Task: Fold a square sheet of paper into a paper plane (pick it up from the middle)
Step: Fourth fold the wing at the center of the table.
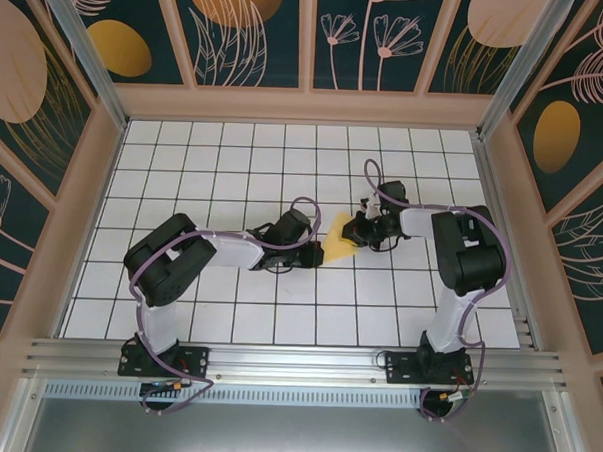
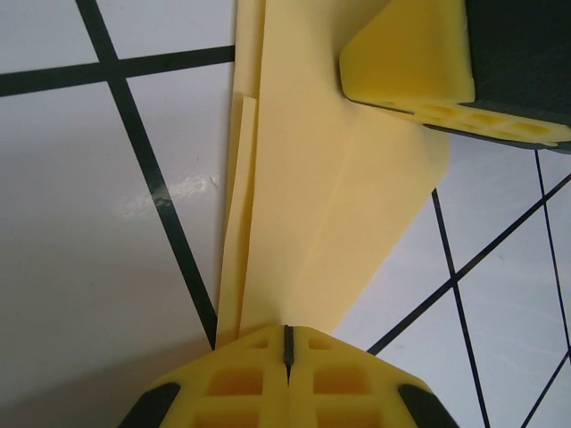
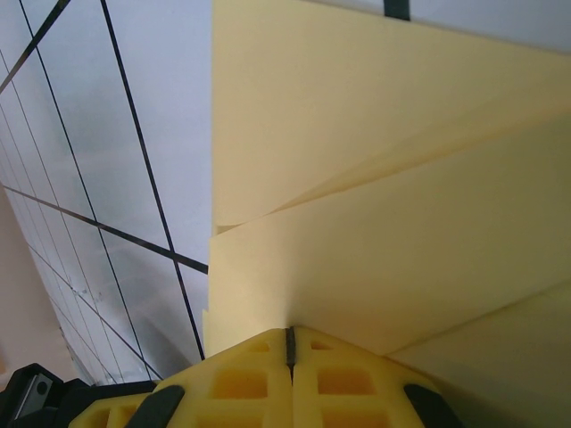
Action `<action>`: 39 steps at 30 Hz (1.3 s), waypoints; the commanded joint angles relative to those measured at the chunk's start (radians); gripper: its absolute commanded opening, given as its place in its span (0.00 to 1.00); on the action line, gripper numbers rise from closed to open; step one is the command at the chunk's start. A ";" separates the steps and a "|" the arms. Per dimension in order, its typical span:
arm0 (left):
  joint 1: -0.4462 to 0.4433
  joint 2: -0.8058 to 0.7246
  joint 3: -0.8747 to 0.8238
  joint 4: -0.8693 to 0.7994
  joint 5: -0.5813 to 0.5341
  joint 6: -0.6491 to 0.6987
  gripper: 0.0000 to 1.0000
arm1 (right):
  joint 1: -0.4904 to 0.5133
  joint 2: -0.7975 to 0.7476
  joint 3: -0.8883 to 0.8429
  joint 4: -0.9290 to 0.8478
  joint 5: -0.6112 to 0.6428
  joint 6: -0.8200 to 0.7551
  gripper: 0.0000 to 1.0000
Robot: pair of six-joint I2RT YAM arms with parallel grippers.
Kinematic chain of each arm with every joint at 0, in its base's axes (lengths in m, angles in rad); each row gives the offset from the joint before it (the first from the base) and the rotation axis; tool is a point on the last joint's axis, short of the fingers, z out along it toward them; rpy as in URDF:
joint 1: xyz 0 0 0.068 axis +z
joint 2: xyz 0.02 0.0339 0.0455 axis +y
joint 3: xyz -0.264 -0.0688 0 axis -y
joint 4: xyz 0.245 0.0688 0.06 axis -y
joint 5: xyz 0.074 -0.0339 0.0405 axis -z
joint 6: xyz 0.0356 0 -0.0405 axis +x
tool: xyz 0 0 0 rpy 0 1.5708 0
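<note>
Paper: the yellow paper [image 1: 338, 241], already creased into a narrower layered shape, lay low over the white gridded counter [image 1: 234, 163].
Left tool: the left tool [image 2: 287, 343] was fully shut, pads together, meeting the paper's near-left end. I could not tell whether it pinched that edge or only pressed down on it.
Right tool: the right tool [image 3: 289, 341] was likewise fully shut at the paper's right side, with folded layers fanning out straight ahead of its tips. Pinching or pressing was again unclear.
Key relation: the paper ran as a strip from the left tool past the right one, so only the left tool looked along it. From the left wrist, a pad [image 2: 406, 62] of the right tool sat on the paper's right side.
Long axis: it ran from the paper's near-left end to its far end, past the right tool, with the creases following it.
Nearer arm: neither; both touched the paper, the left at its near-left end, the right on its right side.
Judgement: any coming fold probably depended on one end staying pinned while the other worked along that axis.
</note>
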 commanded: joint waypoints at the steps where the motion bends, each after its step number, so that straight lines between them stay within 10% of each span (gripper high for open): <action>1: -0.003 0.005 -0.007 -0.073 -0.057 -0.003 0.00 | 0.013 0.014 -0.013 -0.038 0.111 -0.010 0.00; 39: -0.003 -0.106 -0.056 0.117 -0.058 -0.066 0.00 | 0.138 -0.053 -0.084 0.047 0.028 -0.010 0.00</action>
